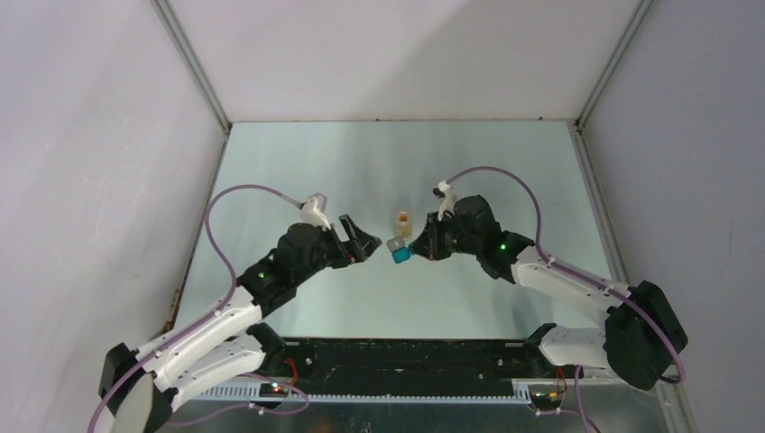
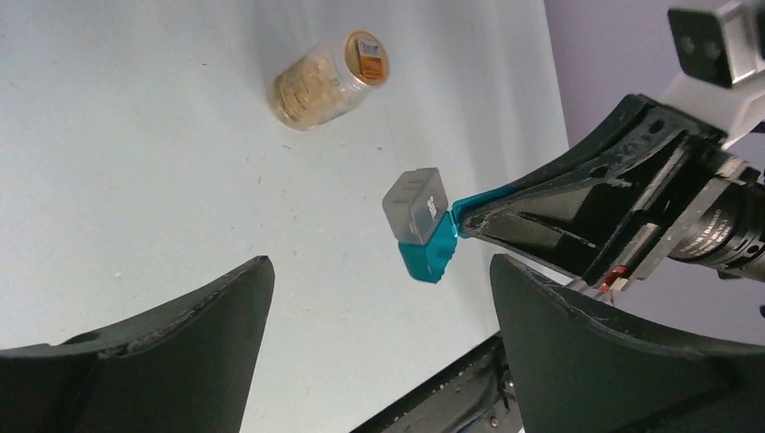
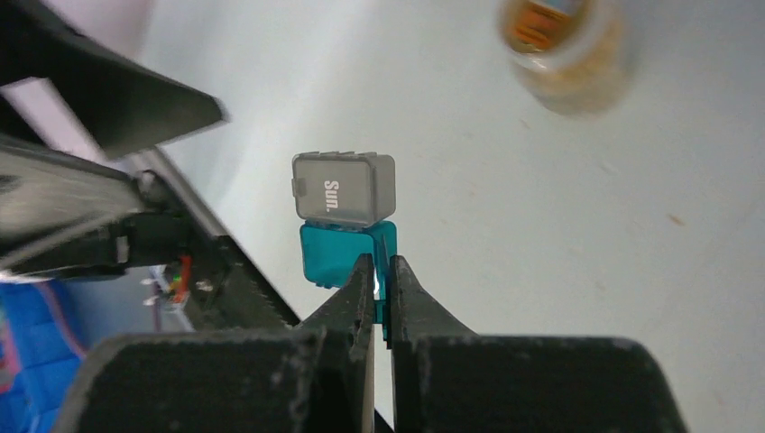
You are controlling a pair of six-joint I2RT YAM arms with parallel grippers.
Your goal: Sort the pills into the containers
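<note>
Beside the pill bottle (image 1: pixel 403 222), right fingers (image 3: pixel 354 302) pinch the teal container (image 3: pixel 336 254) (grey lid marked "Sun."); left fingers (image 2: pixel 180 347) gape wide.

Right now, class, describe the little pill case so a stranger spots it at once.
At the table's middle, the right pincer pinches a tiny case. Unlike the round jar beside it, it is boxy: teal body, grey top marked Sun.

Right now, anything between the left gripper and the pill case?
Nothing: bare table between left gripper and pill case, seen in left wrist view.
</note>
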